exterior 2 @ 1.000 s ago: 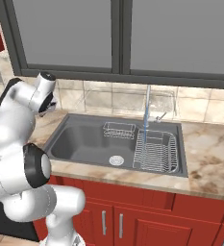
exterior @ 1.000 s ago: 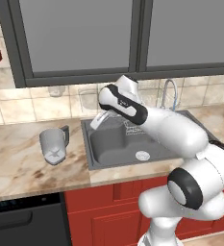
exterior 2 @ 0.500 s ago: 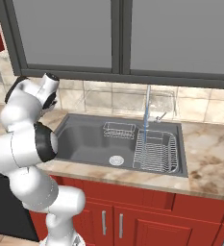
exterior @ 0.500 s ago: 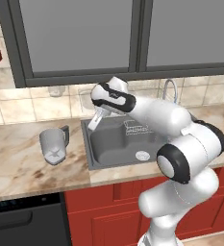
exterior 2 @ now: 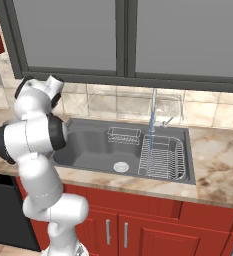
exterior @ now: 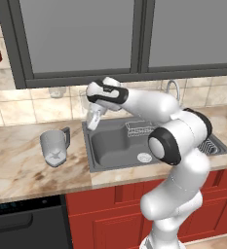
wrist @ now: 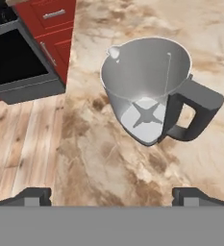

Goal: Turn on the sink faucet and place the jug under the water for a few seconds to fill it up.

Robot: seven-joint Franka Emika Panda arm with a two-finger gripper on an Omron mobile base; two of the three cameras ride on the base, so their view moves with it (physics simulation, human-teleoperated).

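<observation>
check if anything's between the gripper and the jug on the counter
Nothing visible is. The jug stands alone and upright on bare marble counter, straight ahead of the open gripper in the hand view, handle off to one side. In the left base view it sits left of the sink.

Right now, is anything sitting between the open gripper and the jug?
No. In the hand view the stretch between the gripper and the jug is bare marble counter; the left base view shows the same.
</observation>
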